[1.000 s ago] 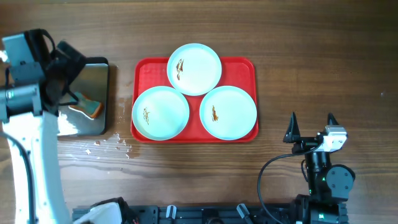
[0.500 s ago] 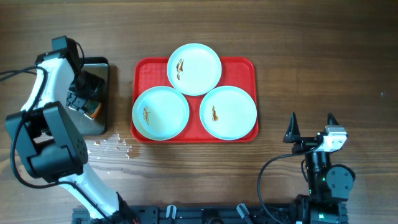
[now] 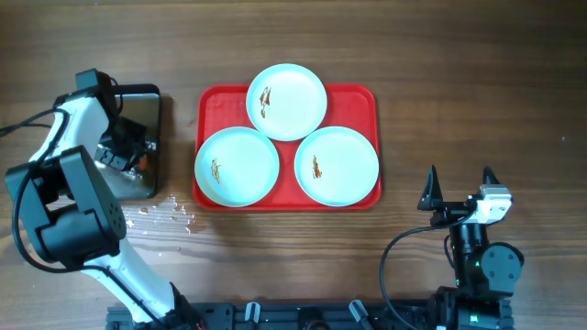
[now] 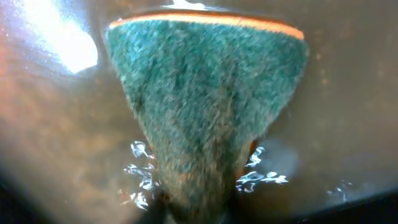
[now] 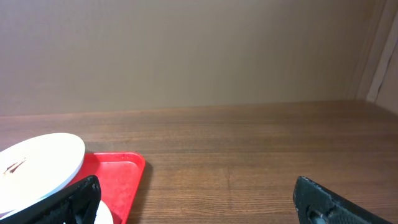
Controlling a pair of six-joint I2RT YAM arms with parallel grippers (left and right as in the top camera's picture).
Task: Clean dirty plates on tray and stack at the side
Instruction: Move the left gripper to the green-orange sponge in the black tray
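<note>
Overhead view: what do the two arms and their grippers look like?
The left arm has white links, bulky black joint housings and a thin black cable. The right arm is black with a white wrist block, a looping black cable and a gripper of two pointed black fingers.

Red textured tray [image 3: 363, 100]; pale mint plates [image 3: 287, 101] with brown smears; green sponge [image 4: 205, 99] edged orange; brown wood-grain table [image 3: 459, 73].

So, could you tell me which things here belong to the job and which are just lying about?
Job: top plate, left plate, right plate, red tray, green sponge, metal pan.
Lying about: only spilled water drops on the table.
</note>
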